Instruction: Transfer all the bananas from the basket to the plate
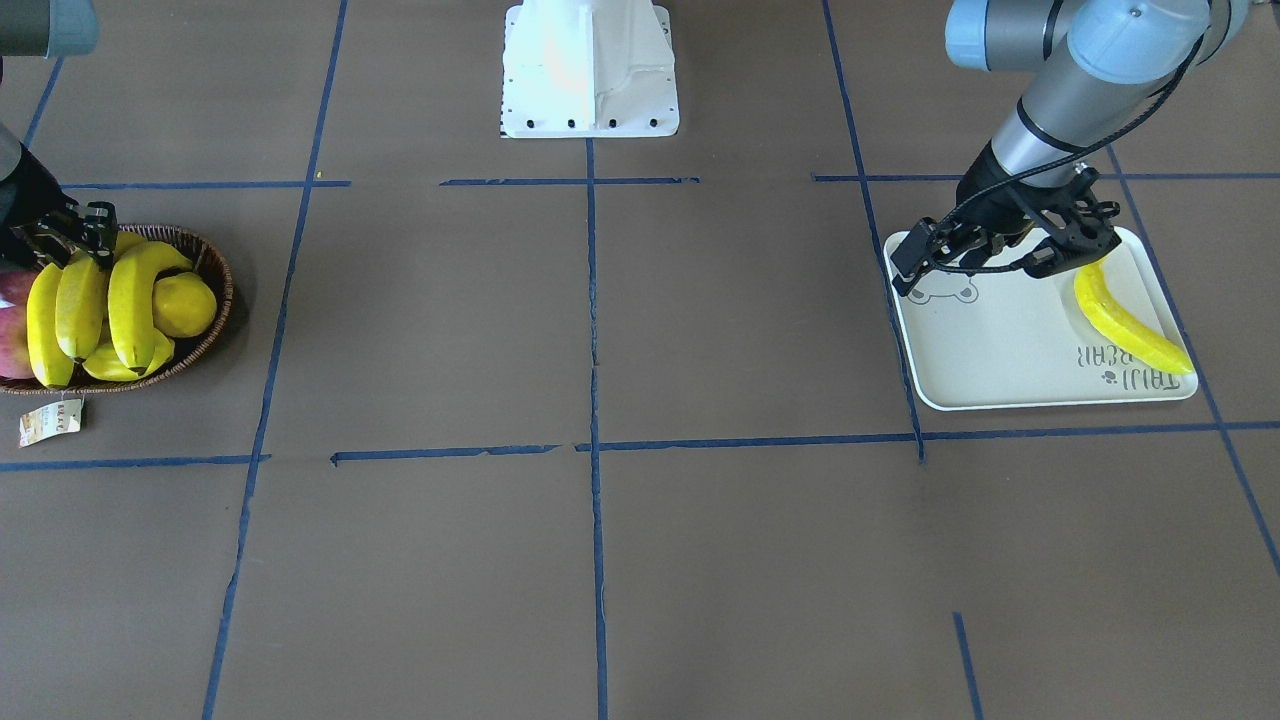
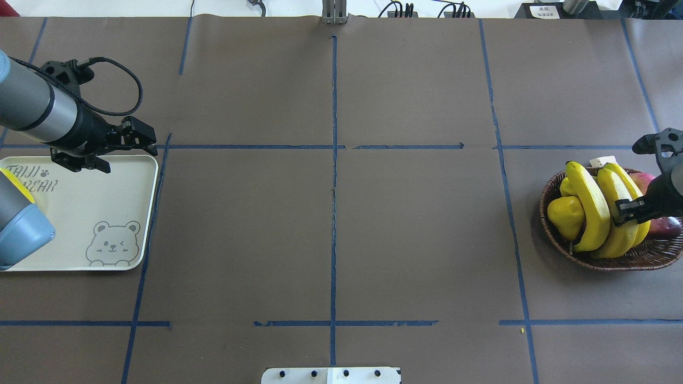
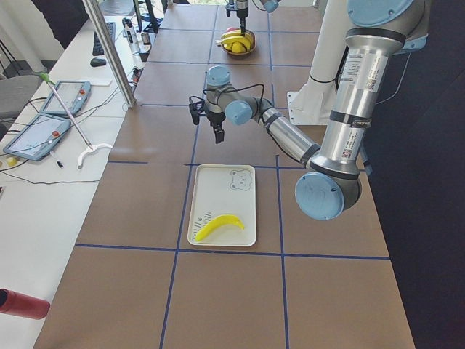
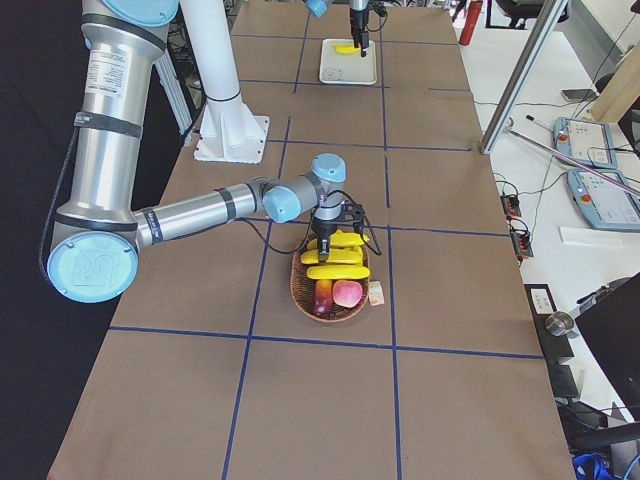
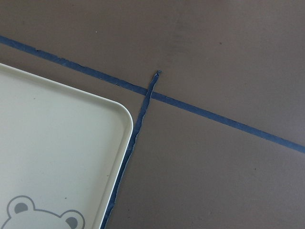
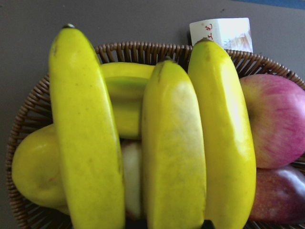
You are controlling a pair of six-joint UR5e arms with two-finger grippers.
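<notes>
Hanging over the basket [image 2: 603, 261] bananas [image 2: 592, 213] is the right pincer [image 2: 635, 209].

Desk [image 2: 416, 240]: brown covering, blue tape grid [image 2: 333, 213]. Directly on it: plate [image 2: 80, 213], basket [image 2: 613, 261], white robot base [image 1: 590, 70].

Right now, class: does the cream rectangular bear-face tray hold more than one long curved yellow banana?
No, just one long curved yellow banana lies on the cream rectangular tray.
</notes>
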